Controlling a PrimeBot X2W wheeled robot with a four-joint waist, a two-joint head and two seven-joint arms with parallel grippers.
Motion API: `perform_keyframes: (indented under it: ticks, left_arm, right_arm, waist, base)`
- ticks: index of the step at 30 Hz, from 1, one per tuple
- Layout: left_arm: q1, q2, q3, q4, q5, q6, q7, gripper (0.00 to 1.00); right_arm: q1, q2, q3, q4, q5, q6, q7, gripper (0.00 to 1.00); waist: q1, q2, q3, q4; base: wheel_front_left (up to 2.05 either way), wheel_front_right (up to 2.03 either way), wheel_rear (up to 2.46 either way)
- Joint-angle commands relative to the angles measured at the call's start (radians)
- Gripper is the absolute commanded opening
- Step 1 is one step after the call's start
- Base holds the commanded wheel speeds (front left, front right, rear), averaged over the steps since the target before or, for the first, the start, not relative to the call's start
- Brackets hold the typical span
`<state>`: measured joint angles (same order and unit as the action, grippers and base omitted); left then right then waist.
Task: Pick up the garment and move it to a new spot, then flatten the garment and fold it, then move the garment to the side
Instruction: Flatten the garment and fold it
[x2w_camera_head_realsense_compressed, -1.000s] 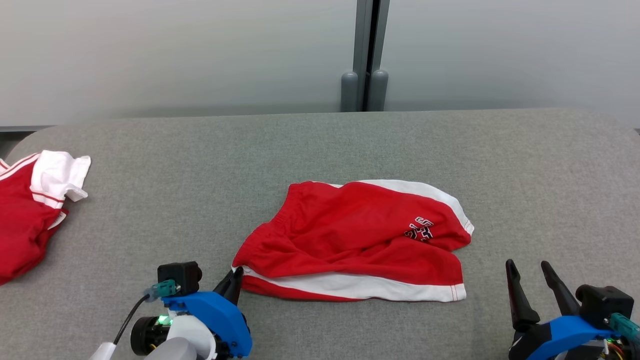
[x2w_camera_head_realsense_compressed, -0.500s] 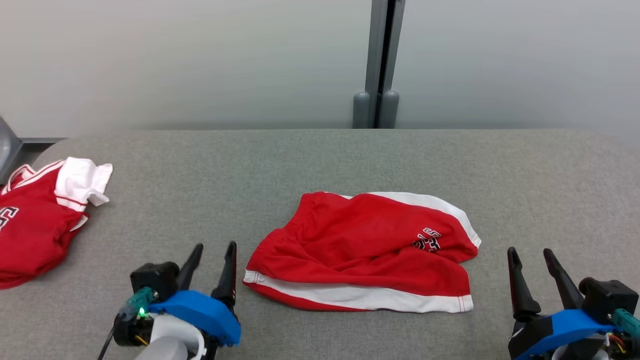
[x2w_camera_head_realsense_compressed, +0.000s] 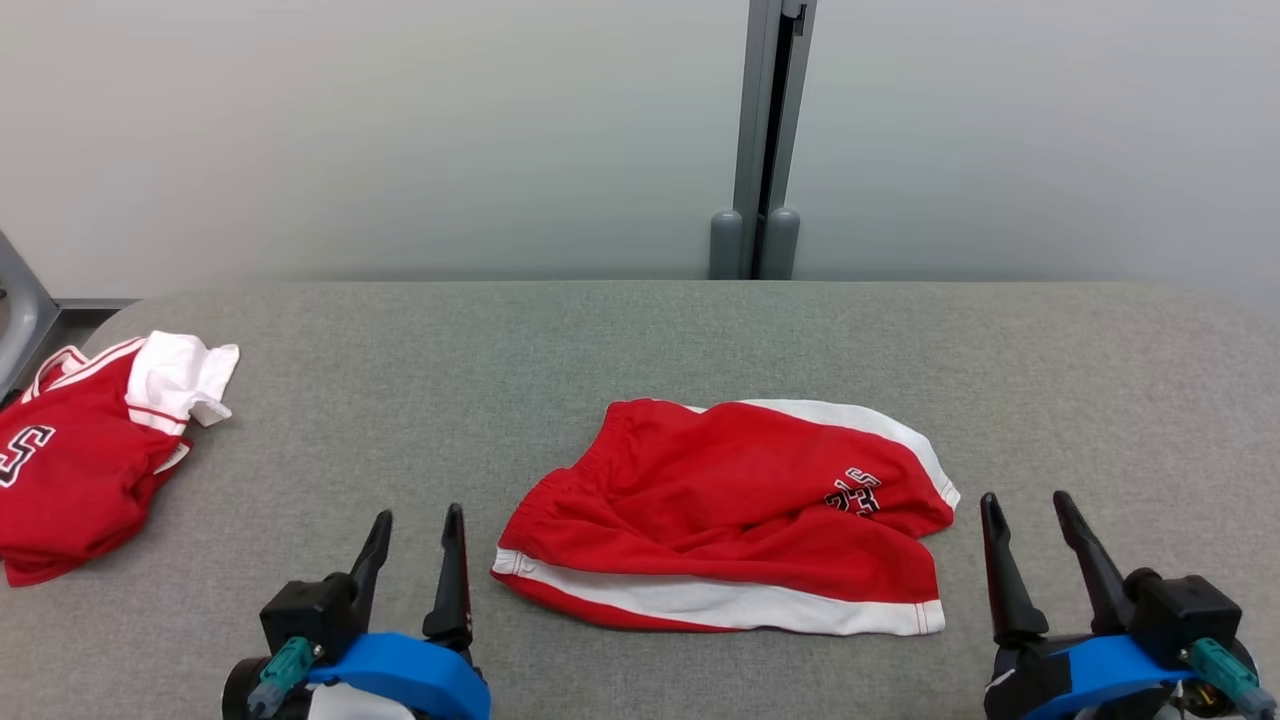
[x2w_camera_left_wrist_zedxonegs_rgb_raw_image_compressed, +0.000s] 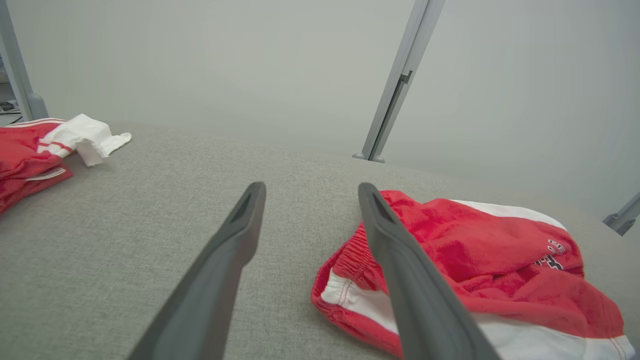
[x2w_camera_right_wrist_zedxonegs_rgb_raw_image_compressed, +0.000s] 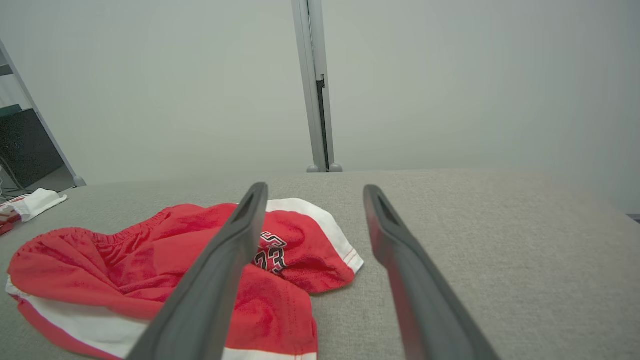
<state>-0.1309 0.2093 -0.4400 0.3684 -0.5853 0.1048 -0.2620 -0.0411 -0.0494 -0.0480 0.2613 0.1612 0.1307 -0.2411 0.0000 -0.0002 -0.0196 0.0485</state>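
Near edge of desk (x2w_camera_head_realsense_compressed: 640, 340): left end effector (x2w_camera_head_realsense_compressed: 419, 512) and right end effector (x2w_camera_head_realsense_compressed: 1026, 497) both open and empty, flanking the shorts (x2w_camera_head_realsense_compressed: 740, 510) without touching. Shorts lie mid-desk, unfolded and rumpled, so the fold is still to be done. Next move likely needs a pinch at both near corners, to smooth or fold. Bare room right and behind; a second garment (x2w_camera_head_realsense_compressed: 80, 480) occupies the left edge.

Garment (x2w_camera_head_realsense_compressed: 720, 500) at frame centre: soft matt cloth; table (x2w_camera_head_realsense_compressed: 500, 350): coarse grey woven fabric, matt; fingers (x2w_camera_head_realsense_compressed: 452, 575) at lower left: smooth matt dark plastic
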Motion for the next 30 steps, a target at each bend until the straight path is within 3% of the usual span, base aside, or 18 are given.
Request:
perform_keyframes:
  ticks: [1, 18, 30]
  left_arm:
    - [0.014, -0.005, 0.013, 0.002, 0.014, -0.006, -0.004, 1.00]
    - [0.022, -0.056, 0.099, 0.067, 0.113, -0.067, -0.004, 1.00]
    - [0.002, -0.070, 0.109, 0.098, 0.142, -0.089, -0.004, 1.00]
  right_arm:
    - [-0.004, -0.002, 0.003, 0.011, 0.001, 0.000, -0.009, 1.00]
    - [-0.038, -0.002, 0.026, 0.100, -0.012, 0.000, -0.025, 1.00]
    - [0.009, -0.005, 0.039, 0.197, -0.232, 0.000, 0.054, 1.00]
  waist:
    - [0.0000, 0.0002, -0.004, -0.001]
    - [0.0000, 0.0002, -0.006, -0.001]
    - [0.0000, 0.0002, 0.023, 0.013]
  base:
    - [0.00, 0.00, 0.00]
    - [0.00, 0.00, 0.00]
    - [0.00, 0.00, 0.00]
